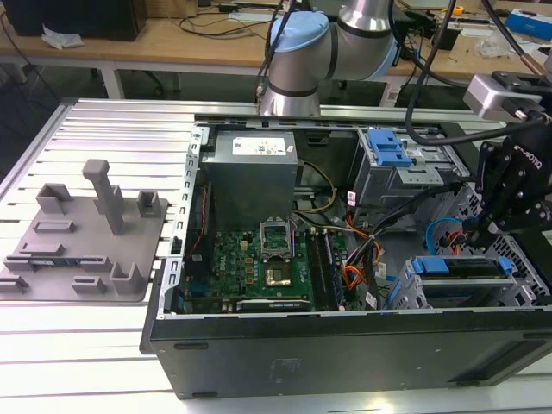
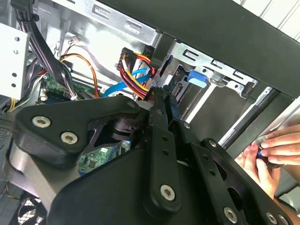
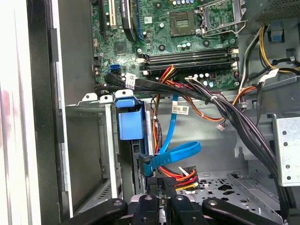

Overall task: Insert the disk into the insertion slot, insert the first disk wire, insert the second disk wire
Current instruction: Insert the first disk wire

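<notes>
Disk (image 1: pixel 461 267) seated in insertion slot (image 1: pixel 412 297), at the exterior view's right end of the computer case (image 1: pixel 345 354). It lies along the case's near wall. Long axis runs across the exterior view, left to right. The blue-frame end points left, toward the motherboard (image 1: pixel 259 263). In the first wrist view the same blue tab (image 3: pixel 129 119) faces the board.

End effector (image 2: pixel 164 101) is down beside the opposite end. Its jaws are drawn nearly together on the black plug of the red-yellow-black disk wire (image 3: pixel 186 176). Grip looks narrow and near the tips.

Blue disk wire (image 3: pixel 176 152) loops just beside it, its plug close to the disk's edge. Cannot tell whether it is seated.

Judgement on doing this step well:
- Keep the plug square to the disk's end face.
- Press along the disk's long axis, not across it.
- Keep the blue loop out from between plug and socket.
- Watch for the stiff bundle twisting the plug in so small a grip.

A person's hand (image 2: pixel 274 150) is outside the case wall, well apart from the work.
</notes>
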{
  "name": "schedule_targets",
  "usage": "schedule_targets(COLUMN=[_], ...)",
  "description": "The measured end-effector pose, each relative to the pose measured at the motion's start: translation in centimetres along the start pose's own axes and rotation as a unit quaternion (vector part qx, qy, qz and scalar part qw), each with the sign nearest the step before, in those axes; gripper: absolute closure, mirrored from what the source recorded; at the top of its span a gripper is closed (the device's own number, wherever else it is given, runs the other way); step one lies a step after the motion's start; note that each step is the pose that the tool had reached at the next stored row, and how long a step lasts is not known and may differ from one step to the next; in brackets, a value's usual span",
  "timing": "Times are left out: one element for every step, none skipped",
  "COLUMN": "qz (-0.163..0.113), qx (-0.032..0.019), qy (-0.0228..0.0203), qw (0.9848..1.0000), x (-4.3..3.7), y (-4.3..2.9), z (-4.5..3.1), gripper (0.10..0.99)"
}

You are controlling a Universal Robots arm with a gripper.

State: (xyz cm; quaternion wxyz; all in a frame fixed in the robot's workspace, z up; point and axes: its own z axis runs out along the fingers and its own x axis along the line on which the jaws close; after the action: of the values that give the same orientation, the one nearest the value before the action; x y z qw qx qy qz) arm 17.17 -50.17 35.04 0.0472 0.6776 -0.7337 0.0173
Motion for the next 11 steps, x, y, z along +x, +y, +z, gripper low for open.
schedule_targets(qz=[-0.001, -0.002, -0.002, -0.002, -0.002, -0.003, -0.003, -0.003, -0.003, -0.003, -0.003], qx=[0.0001, 0.0001, 0.0001, 0.0001, 0.0001, 0.0001, 0.0001, 0.0001, 0.0001, 0.0001, 0.0001], qy=[0.0001, 0.0001, 0.0002, 0.0002, 0.0002, 0.0002, 0.0002, 0.0002, 0.0002, 0.0002, 0.0002], qw=[1.0000, 1.0000, 1.0000, 1.0000, 1.0000, 1.0000, 1.0000, 1.0000, 1.0000, 1.0000, 1.0000], x=[0.02, 0.02, 0.03, 0.03, 0.03, 0.06, 0.10, 0.15, 0.26, 0.32, 0.40], y=[0.00, 0.00, -0.01, -0.01, -0.01, -0.01, -0.02, -0.03, -0.04, -0.04, -0.04], z=[0.00, 0.00, 0.00, 0.00, 0.00, 0.00, 0.01, 0.01, 0.02, 0.03, 0.04], gripper=[0.922, 0.922, 0.922, 0.922, 0.922, 0.922, 0.922, 0.922, 0.922, 0.922, 0.922])
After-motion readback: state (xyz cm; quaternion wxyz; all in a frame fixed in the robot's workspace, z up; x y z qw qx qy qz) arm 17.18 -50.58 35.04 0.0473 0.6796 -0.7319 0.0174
